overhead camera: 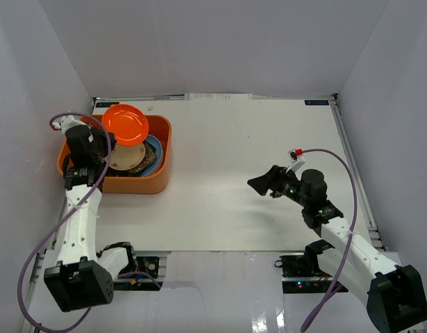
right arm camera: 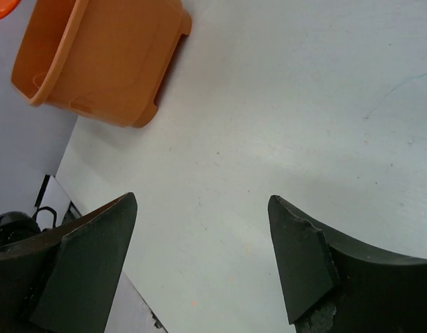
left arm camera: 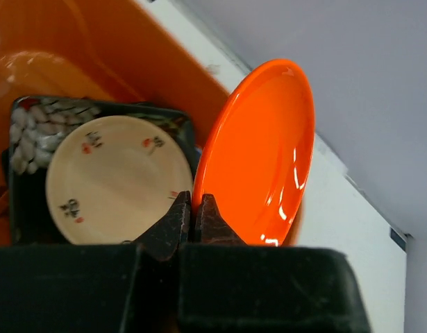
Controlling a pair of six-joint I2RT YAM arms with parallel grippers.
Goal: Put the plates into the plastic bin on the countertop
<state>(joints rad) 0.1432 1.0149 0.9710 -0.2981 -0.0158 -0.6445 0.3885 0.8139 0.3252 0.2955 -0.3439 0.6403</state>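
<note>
The left claw (left arm camera: 194,209) pinched the orange plate (left arm camera: 258,152) upright over the plastic bin (overhead camera: 162,158); the right claw (right arm camera: 201,208) hung spread.

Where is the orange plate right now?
The orange plate is at the far left of the top view, tilted up over the back of the bin, its rim pinched in the left gripper.

Orange plate (left arm camera: 262,152); cream plate (left arm camera: 116,180) bears small red-and-dark sprigs; black square plate (left arm camera: 32,132) shows white petals; orange bin (right arm camera: 95,62); white worktop (right arm camera: 303,104)
</note>
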